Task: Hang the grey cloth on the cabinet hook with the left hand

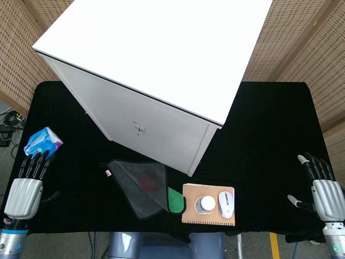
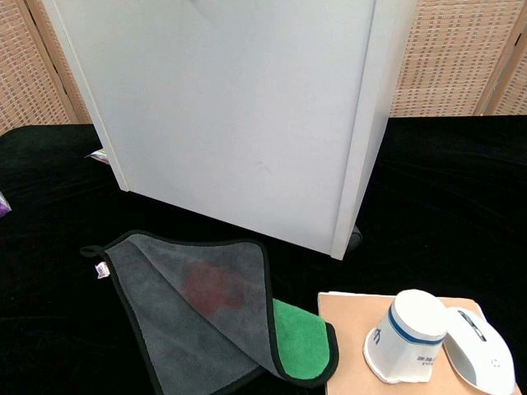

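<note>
Head view: grey cloth flat on bench, untouched; cabinet hook bare; left hand empty, fingers extended; task unstarted.

The left hand sits low at the near left, fingers straight, together, pointing away, holding nothing. The right hand mirrors it at the near right, thumb out, empty.

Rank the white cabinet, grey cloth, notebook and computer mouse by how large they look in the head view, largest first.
1. white cabinet, by far the largest.
2. grey cloth.
3. notebook, somewhat smaller than the cloth.
4. computer mouse, smallest; it lies on the notebook.
</note>
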Robot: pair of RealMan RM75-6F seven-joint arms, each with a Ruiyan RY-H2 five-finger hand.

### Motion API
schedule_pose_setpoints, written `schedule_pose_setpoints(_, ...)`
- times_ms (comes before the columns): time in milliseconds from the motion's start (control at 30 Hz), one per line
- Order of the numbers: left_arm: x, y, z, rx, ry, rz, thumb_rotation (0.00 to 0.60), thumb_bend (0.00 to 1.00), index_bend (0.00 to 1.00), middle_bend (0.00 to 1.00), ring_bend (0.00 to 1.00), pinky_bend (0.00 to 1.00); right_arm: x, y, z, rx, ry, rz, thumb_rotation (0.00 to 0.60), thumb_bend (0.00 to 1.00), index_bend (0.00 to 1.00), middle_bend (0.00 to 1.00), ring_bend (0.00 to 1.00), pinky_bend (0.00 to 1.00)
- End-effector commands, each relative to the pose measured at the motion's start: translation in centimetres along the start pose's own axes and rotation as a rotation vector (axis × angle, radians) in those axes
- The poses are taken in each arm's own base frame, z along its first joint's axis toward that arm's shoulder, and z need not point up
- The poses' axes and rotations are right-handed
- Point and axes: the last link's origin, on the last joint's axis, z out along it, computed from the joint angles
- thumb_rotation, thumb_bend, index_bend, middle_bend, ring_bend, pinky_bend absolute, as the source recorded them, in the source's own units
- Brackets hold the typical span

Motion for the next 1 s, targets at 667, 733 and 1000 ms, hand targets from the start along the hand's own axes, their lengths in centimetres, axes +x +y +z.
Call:
schedule_pose_setpoints(667, -0.4, 0.1, 0.3, -0.008, -0.013, 0.004, 0.600, 0.07, 0.02, 0.00, 0.00, 0.00, -0.2, 0.0, 0.1, -0.008, -0.007, -0.001, 0.600, 0.08, 0.00, 0.00, 0.00, 0.00)
schedule_pose_setpoints(733, -0.5, 0.0, 0.7, -0.002, -0.017, 0.005, 0.600, 0.07, 0.02, 0.00, 0.00, 0.01, -0.2, 0.1, 0.2, -0.010, -0.007, 0.000, 0.600, 0.08, 0.00, 0.00, 0.00, 0.00)
schedule_pose_setpoints(1000, -3.2, 0.9, 3.3, -0.043, -0.150, 0.027, 0.600, 0.08, 0.12, 0.53, 0.40, 0.37, 0.2, 0.1, 0.0, -0.009, 0.006, 0.016, 0.600, 0.08, 0.00, 0.00, 0.00, 0.00)
